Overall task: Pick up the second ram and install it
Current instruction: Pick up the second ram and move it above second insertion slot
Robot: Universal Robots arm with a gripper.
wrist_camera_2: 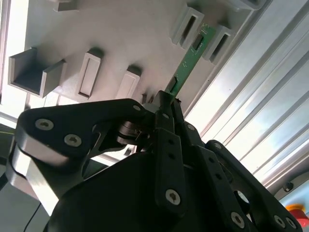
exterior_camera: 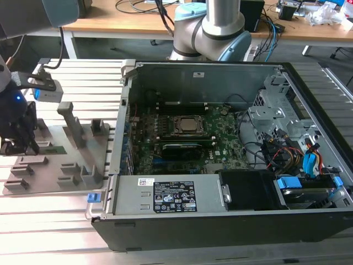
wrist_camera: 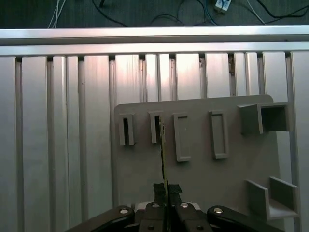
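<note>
Starting with the exterior view: gripper low over the grey fixture plate at that view's left, well apart from the open computer case, with a green sliver of the second ram just beside it. Plate and case both resting on a ribbed aluminium tabletop.

Turning to the second wrist view: jaws together, clamped on the near end of the second ram, far end between two raised holders. Best pinched flat on the board, kept square, lifted straight, never twisted.

Moving to the first wrist view: second ram edge-on, lined up beside a slot; dark floor with cables beyond the tabletop's edge.
</note>
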